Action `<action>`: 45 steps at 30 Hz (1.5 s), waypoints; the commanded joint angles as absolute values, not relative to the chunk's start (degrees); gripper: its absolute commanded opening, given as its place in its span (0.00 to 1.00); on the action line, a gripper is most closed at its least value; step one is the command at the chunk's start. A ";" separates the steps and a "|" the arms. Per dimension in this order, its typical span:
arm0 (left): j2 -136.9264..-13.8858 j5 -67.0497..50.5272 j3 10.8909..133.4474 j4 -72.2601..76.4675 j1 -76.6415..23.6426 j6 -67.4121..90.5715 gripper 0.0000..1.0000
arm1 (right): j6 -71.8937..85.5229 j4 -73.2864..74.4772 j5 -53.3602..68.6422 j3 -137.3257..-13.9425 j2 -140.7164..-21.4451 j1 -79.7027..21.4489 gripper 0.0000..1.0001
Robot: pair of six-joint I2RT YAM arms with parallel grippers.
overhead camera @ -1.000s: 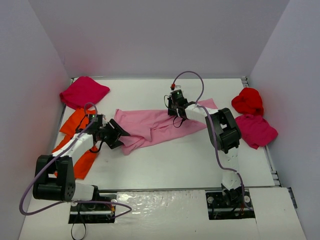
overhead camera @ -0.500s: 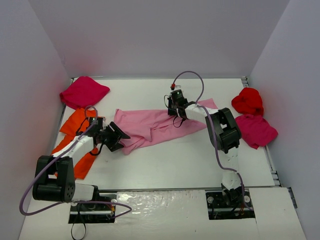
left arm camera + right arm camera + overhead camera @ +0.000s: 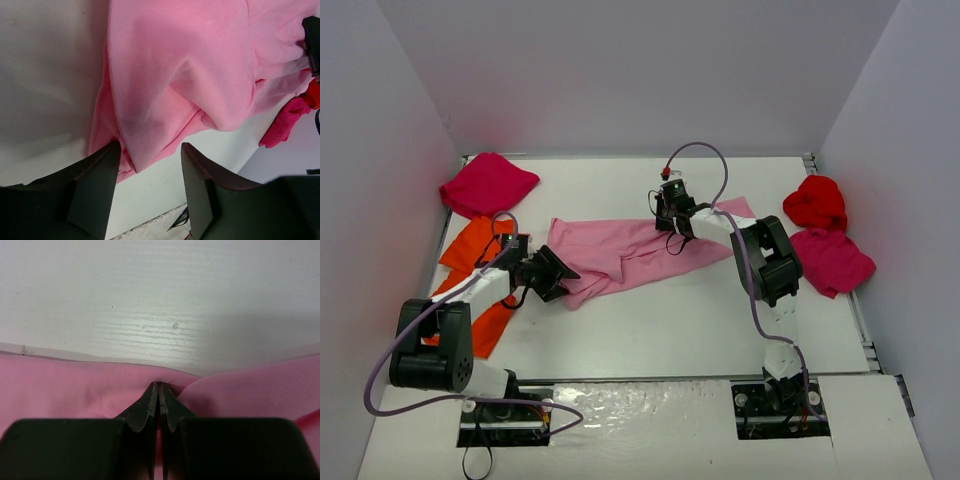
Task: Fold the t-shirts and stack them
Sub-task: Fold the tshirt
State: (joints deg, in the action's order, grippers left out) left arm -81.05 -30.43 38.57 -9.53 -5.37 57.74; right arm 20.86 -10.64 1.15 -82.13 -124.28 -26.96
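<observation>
The light pink t-shirt [image 3: 620, 250] lies stretched out and crumpled across the middle of the table. My left gripper [image 3: 563, 275] is open at its near-left corner. In the left wrist view the jaws [image 3: 150, 162] stand wide apart, with a fold of the pink t-shirt [image 3: 175, 75] reaching between them. My right gripper [image 3: 670, 218] is shut on the shirt's far edge. The right wrist view shows the fingertips [image 3: 159, 386] pinched on the pink cloth [image 3: 75, 385].
An orange shirt lies at the left, under my left arm. A magenta shirt [image 3: 488, 183] is bunched at the far left. A bright red shirt [image 3: 815, 200] and a second magenta shirt [image 3: 832, 262] lie at the right edge. Walls enclose the table.
My left arm has shifted a little, with its gripper staying at the pink shirt's corner. The right arm and the shirt have not visibly moved.
</observation>
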 commanded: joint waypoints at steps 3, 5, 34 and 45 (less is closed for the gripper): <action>-80.97 -30.94 42.27 -5.71 -5.95 58.07 0.40 | 19.78 2.11 2.26 -78.05 -131.55 -26.83 0.00; -80.80 -30.94 42.29 -5.71 -6.05 58.17 0.38 | 19.78 2.11 2.29 -78.12 -131.64 -26.88 0.00; -72.73 -31.38 39.81 -10.25 -6.42 58.45 0.00 | 19.69 2.11 2.64 -78.13 -131.92 -26.89 0.00; -68.86 -32.49 38.20 -13.97 -6.30 57.77 0.00 | 19.57 2.11 2.64 -78.13 -131.92 -26.89 0.00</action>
State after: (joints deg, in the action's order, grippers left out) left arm -71.52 -31.29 38.61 -12.62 -6.11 58.61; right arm 20.86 -12.05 1.87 -82.31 -124.86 -26.92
